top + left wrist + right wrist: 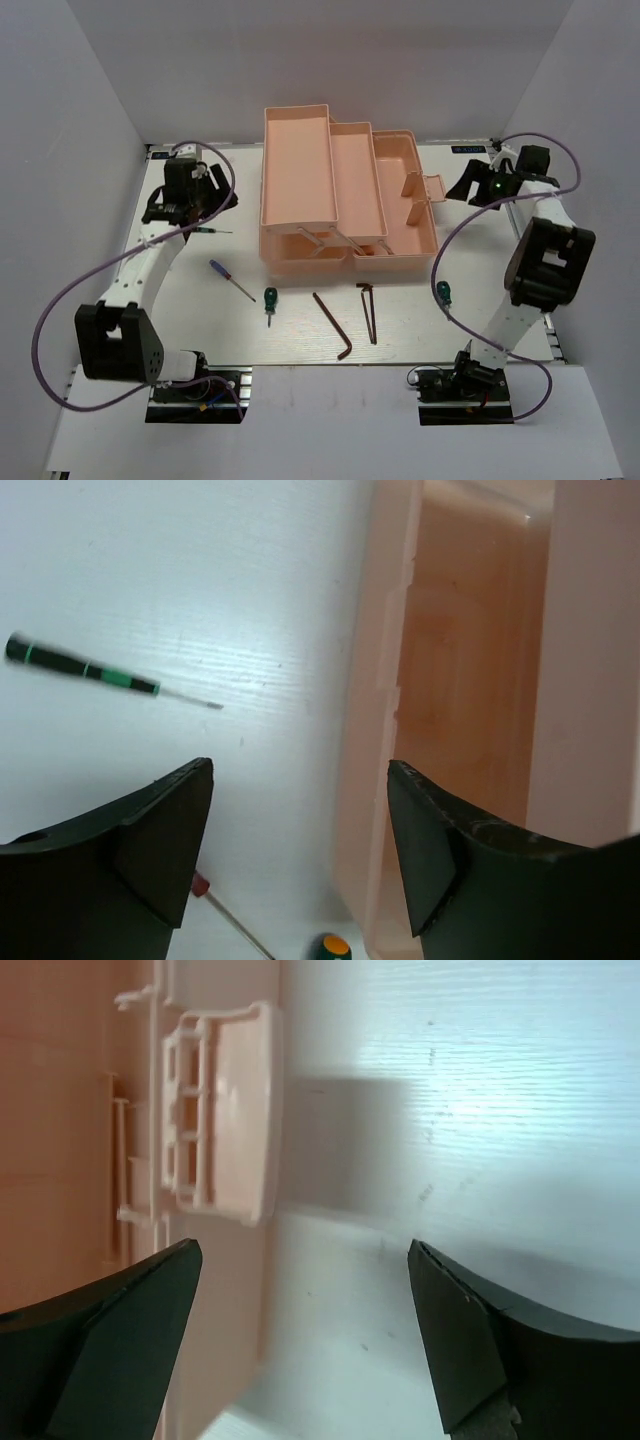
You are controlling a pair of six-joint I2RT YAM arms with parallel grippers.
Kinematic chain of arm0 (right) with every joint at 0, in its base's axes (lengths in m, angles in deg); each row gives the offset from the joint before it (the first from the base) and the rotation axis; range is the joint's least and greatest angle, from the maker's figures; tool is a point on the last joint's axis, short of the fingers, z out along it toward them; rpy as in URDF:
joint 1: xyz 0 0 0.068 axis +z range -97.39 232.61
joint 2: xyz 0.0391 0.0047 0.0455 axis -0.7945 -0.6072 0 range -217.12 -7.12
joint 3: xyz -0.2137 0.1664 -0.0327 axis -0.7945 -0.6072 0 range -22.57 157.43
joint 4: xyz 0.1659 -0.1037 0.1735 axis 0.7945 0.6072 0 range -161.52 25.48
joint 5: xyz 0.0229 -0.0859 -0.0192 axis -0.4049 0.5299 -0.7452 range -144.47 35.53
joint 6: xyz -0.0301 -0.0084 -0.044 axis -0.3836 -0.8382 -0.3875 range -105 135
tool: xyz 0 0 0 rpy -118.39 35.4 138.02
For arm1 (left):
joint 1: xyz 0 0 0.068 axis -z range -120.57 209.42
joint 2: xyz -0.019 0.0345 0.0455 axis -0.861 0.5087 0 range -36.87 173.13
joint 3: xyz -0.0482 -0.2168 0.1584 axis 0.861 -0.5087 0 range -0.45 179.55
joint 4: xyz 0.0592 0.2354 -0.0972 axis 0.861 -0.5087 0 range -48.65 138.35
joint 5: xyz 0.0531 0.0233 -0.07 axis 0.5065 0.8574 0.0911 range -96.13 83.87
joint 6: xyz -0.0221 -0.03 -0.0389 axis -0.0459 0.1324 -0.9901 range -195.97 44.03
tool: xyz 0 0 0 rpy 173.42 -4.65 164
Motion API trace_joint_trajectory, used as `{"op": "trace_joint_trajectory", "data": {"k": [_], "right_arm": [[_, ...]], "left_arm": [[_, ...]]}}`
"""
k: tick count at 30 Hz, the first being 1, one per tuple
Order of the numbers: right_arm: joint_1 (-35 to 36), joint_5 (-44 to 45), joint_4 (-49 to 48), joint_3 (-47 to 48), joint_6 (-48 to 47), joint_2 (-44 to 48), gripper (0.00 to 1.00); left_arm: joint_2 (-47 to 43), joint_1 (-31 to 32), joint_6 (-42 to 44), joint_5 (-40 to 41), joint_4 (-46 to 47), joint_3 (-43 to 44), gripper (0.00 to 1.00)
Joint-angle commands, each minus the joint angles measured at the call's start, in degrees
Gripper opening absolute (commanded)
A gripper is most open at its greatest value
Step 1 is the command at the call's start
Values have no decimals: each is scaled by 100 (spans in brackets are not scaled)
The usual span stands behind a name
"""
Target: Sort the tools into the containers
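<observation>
L gripper (300,780) is held open, empty, over the table (200,560) beside the toolbox (365,730). R gripper (305,1250), likewise open, nothing gripped, near the lid handle (225,1110). Tools (269,300) lie outside the trays (295,160). Pick-up step judged; next, jaws to be lowered astride the thin driver (90,670). No writing legible.

The pink toolbox (402,215) stands open, its trays (298,165) fanned left. Before it lie a purple driver (230,280), a green screwdriver (269,299), two hex keys (333,324) and a second green screwdriver (443,292). A thin black driver (85,668) lies to the left.
</observation>
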Motion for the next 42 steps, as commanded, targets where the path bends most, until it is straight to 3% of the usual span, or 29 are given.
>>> {"op": "trace_joint_trajectory", "data": {"k": [1, 3, 4, 5, 6, 7, 8, 9, 10, 11, 12, 14, 16, 17, 18, 19, 21, 31, 42], "right_arm": [[-20, 734, 55, -708, -1421, 1574, 90], [-47, 990, 45, -1402, -1895, 1895, 90], [-73, 1078, 166, -1501, -2019, 2349, 86], [-108, 1088, 255, -1693, -2098, 2440, 75], [-126, 1070, 325, -1834, -2195, 2528, 48], [-143, 896, 387, -1992, -2248, 2825, 27], [-152, 851, 431, -2072, -2301, 2932, 5], [-170, 833, 405, -2377, -2292, 3055, 0], [-170, 711, 362, -2476, -2292, 3457, 0], [-187, 701, 300, -2582, -2301, 3600, 0], [-187, 675, 239, -2896, -2318, 3741, 0], [-188, 622, 177, -3091, -2423, 4233, 0], [-187, 596, 299, -3303, -2564, 4453, 7], [-205, 596, 561, -3355, -2652, 4524, 11], [-196, 596, 633, -3382, -2679, 4568, 16], [-214, 535, 668, -3443, -2688, 4638, 23], [-232, 464, 599, -3654, -2539, 4788, 24], [-381, -10, 317, -4191, -2090, 5078, 26], [-609, -301, 265, -4358, -2055, 5140, 26]], "left_arm": [[-547, 50, -326, 612, -91, -591, 79], [-671, -20, -667, 1174, -152, -1011, 76], [-671, -20, -774, 1445, -152, -1093, 74], [-671, -20, -775, 1448, -100, -1093, 73], [-488, -20, -827, 1335, -47, -1146, 71], [-321, -20, -898, 1038, -47, -1076, 70], [-119, -20, -898, 887, -47, -971, 60], [74, -20, -898, 764, -99, -727, 49], [424, -20, -898, 571, -256, -611, 34], [541, -20, -898, 569, -310, -523, 6], [603, -20, -898, 569, -310, -461, 0], [508, -20, -898, 630, -180, -617, 0], [349, -20, -959, 885, 127, -767, 10], [297, -20, -960, 964, 234, -838, 43], [296, -20, -960, 1017, 339, -838, 56], [409, -20, -960, 1017, 401, -760, 65], [1030, -20, -960, 1017, 271, -191, 71], [3994, 32, -327, 1324, -653, 3105, 73], [5120, 32, -213, 1650, -811, 3916, 70]]}}
